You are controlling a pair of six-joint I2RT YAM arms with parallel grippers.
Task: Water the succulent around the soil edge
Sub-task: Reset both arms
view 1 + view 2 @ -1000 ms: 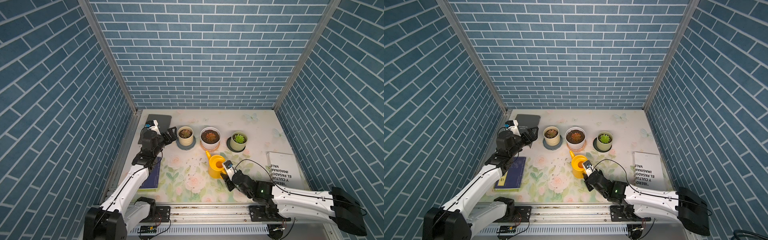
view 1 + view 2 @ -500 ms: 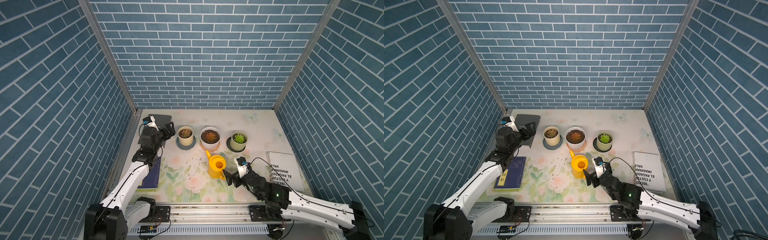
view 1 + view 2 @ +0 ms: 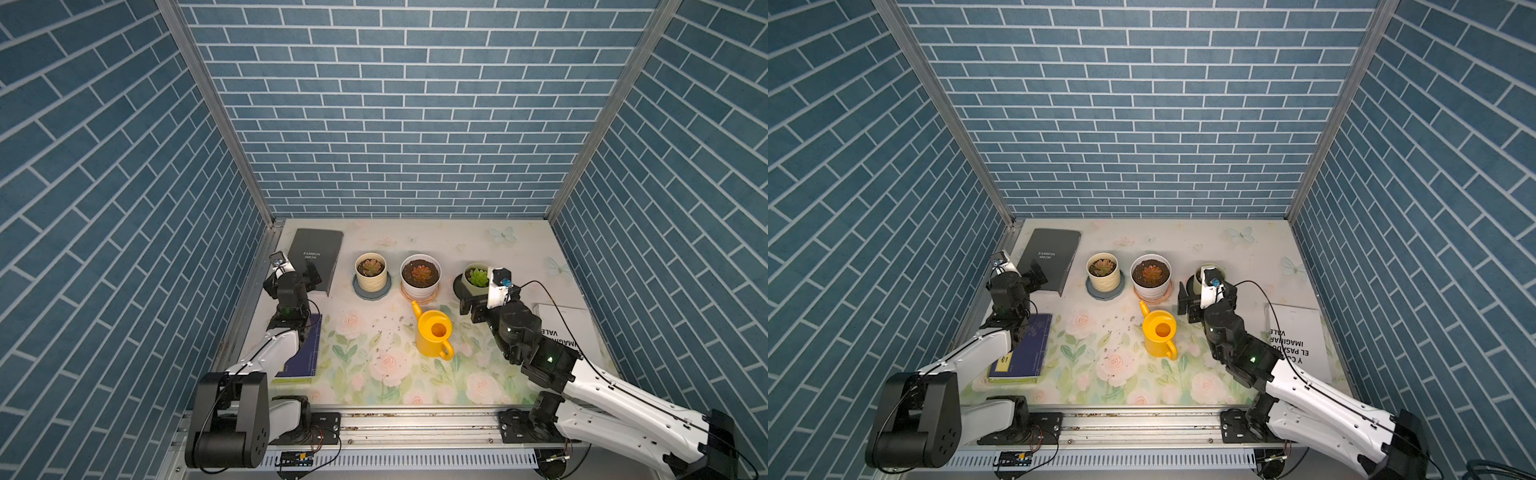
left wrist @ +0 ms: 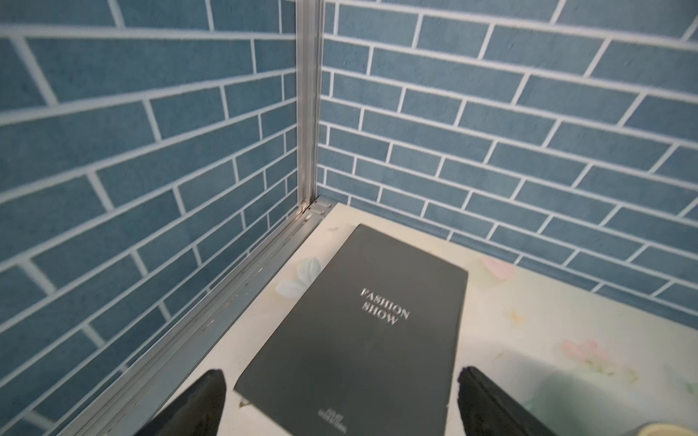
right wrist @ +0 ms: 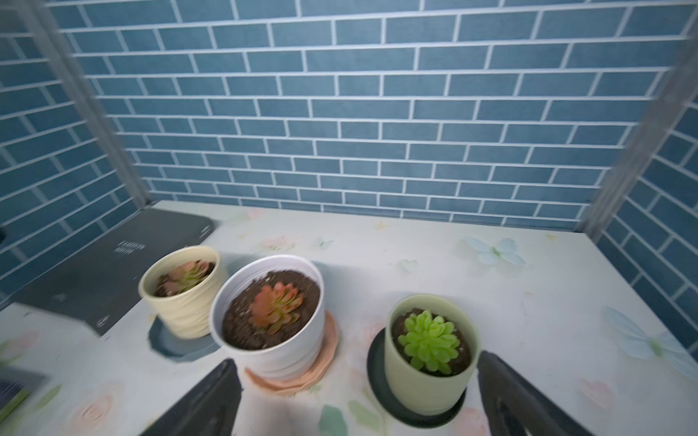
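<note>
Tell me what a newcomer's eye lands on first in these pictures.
The bright yellow watering can stands alone mid-table on the floral mat, held by neither arm. Behind it, three pots stand in a row: the succulent in cream, an orange-red rosette in white, and a bright green rosette beside the open right gripper.

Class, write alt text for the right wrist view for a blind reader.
Three potted succulents in a row on a floral table: reddish-green succulent in a cream pot, orange-red one in a white pot, bright green one in a pale green pot. The right claw is open.
</note>
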